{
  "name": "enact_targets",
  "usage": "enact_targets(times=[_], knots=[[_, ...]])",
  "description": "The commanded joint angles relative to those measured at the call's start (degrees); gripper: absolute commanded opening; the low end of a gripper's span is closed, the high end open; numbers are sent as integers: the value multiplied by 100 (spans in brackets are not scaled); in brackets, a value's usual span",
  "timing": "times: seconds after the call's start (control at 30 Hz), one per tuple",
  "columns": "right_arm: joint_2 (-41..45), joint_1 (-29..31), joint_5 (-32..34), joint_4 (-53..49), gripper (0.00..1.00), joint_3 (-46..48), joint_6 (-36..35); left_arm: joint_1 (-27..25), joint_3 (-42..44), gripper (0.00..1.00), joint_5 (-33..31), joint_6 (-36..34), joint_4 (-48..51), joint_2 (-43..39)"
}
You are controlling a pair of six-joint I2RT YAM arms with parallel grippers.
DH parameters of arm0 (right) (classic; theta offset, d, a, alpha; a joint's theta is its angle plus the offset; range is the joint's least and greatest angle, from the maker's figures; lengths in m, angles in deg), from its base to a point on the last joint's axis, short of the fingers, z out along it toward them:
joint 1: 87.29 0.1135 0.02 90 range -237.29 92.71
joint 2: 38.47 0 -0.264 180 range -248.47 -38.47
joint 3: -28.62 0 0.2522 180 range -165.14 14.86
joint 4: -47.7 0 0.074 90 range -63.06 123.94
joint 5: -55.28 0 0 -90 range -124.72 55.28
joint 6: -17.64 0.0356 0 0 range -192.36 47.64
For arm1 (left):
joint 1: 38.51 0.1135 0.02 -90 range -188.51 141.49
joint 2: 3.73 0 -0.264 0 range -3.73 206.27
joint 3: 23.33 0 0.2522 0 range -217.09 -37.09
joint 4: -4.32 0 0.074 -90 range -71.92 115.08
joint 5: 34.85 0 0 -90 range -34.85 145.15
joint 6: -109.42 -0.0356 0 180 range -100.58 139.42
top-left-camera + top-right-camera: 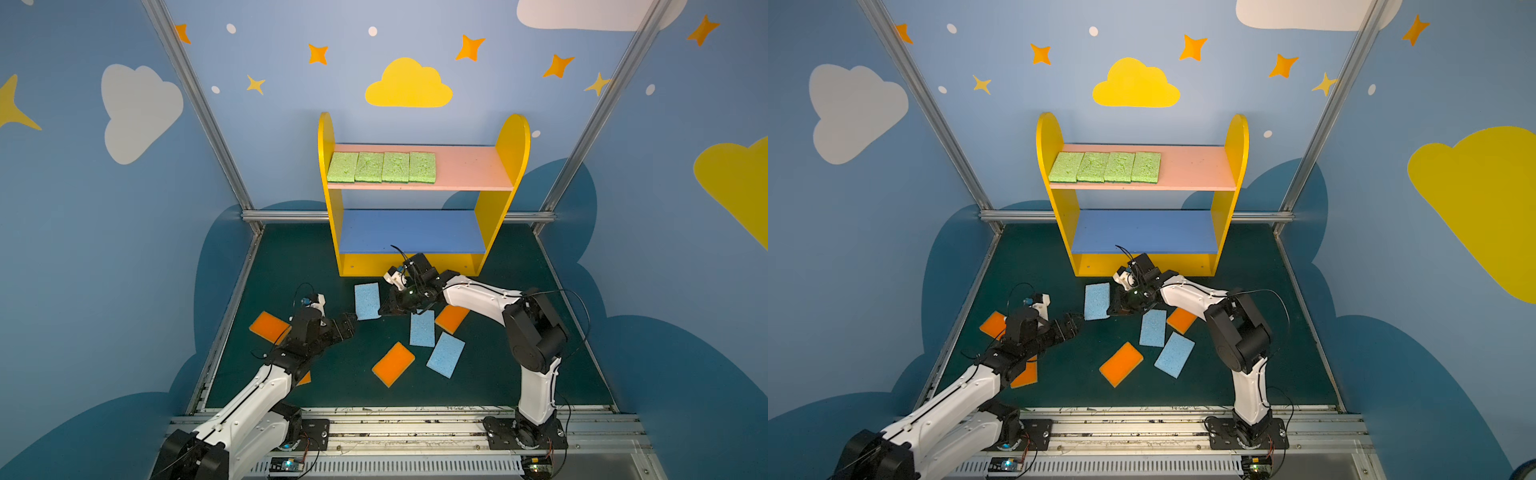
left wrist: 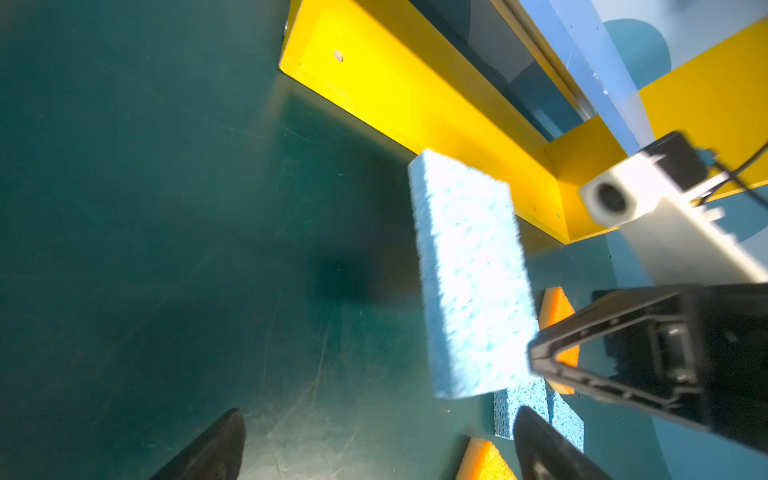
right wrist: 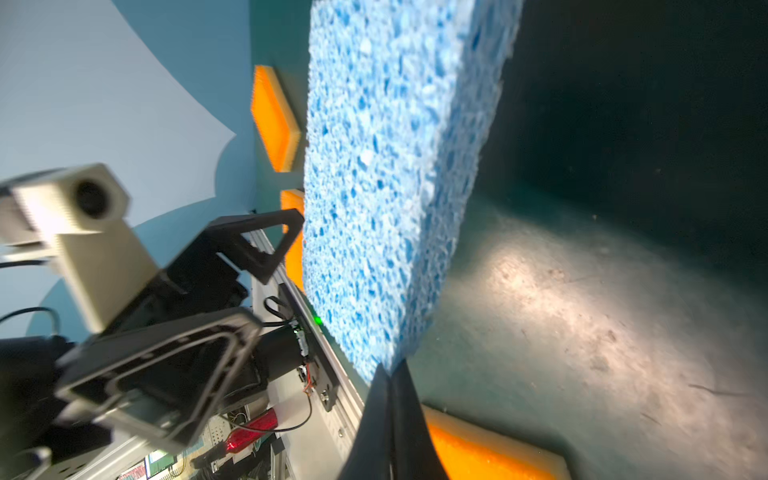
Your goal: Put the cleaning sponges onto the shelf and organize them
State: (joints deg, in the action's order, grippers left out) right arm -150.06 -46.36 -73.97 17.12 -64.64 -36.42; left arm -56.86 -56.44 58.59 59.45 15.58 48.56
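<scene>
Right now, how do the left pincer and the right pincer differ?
The right pincer is shut on a corner of a light blue sponge; the left pincer is open and holds nothing. The right pincer carries its sponge tilted, off the floor; the left pincer only faces that sponge from the other side. Shared: both are black and point at the same sponge, in front of the shelf.

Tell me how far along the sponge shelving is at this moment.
Done: four green sponges line the pink board. In hand: right gripper shut on one blue sponge, left gripper open. Left: two blue sponges and four orange sponges on the floor; blue board bare.
</scene>
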Motion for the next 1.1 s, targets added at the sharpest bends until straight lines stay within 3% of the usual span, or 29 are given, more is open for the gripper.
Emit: enact_targets(times=[0.0, 0.47, 1.07], knots=[[78, -199, -169, -107, 0, -213, -5, 41, 67, 100, -155, -39, 180, -167], [-1, -609, -632, -81, 0, -1229, 194, 114, -24, 100, -144, -119, -14, 2], [-2086, -858, -1016, -67, 0, -4146, 326, 132, -184, 100, 59, -119, -496, 716]])
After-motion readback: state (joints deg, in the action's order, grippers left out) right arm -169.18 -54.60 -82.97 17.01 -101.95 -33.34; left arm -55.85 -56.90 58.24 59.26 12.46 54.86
